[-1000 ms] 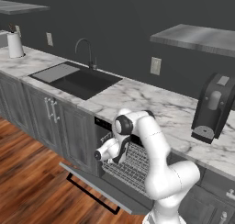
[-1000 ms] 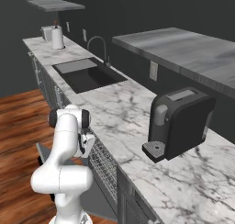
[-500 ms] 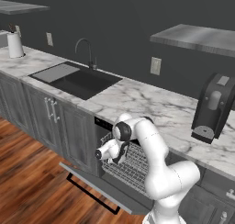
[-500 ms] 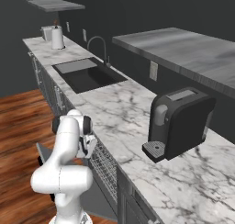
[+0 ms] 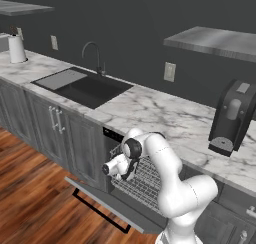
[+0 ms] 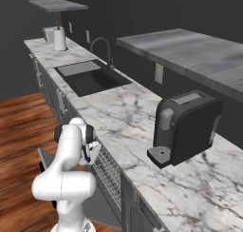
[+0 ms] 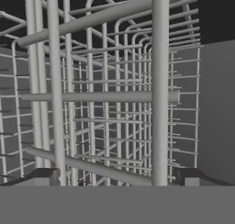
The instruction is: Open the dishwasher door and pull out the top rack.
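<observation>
Hand view: rack (image 7: 110, 97), thin pale wire grid with thicker cross bars, close before gripper (image 7: 117, 178), jaws spread wide, holding nothing. Rack sits above dishwasher door (image 5: 107, 204), a grey panel folded down flat, black bar handle.

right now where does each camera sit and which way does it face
Left base view: behind the arm's left, facing the sink, open dishwasher door and top rack; arm lower right.
Right base view: behind its right, along the counter; arm lower left.
Hand view: on the hand, facing rack wires; open jaws' tips at bottom.
All share the rack.
</observation>
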Controlling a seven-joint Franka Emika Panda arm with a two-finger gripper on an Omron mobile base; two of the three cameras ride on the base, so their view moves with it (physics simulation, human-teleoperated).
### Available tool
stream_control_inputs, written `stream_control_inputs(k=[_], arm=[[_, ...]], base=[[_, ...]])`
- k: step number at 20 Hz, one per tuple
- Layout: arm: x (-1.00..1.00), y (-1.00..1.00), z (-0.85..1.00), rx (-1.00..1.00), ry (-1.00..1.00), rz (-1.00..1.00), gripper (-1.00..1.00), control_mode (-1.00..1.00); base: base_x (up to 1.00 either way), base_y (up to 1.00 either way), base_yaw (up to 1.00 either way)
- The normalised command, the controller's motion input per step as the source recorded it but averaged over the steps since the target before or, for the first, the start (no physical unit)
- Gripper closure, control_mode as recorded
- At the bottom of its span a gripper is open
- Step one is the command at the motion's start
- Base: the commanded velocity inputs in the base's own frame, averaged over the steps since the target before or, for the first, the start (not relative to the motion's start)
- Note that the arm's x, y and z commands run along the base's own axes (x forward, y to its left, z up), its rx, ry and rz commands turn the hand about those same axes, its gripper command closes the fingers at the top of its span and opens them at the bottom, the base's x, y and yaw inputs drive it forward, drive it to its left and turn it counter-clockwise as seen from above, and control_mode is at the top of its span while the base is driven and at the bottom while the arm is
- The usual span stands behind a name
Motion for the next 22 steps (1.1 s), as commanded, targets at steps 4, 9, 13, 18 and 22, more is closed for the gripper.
stream_control_inputs(k=[4,9,13,18,22], arm=[[0.34,-0.02,-0.27,0.01,0.03,0.0,-1.0,-1.0],[0.29,0.0,-0.29,0.04,0.09,0.0,-1.0,-1.0],[0.09,0.0,-0.43,0.09,0.16,0.0,-1.0,-1.0],[0.0,0.05,-0.56,0.11,0.21,0.0,-1.0,-1.0],[-0.01,0.29,-0.64,0.1,0.2,0.0,-1.0,-1.0]], base=[[0.0,0.0,0.0],[0.0,0.0,0.0],[0.0,0.0,0.0],[0.0,0.0,0.0],[0.0,0.0,0.0]])
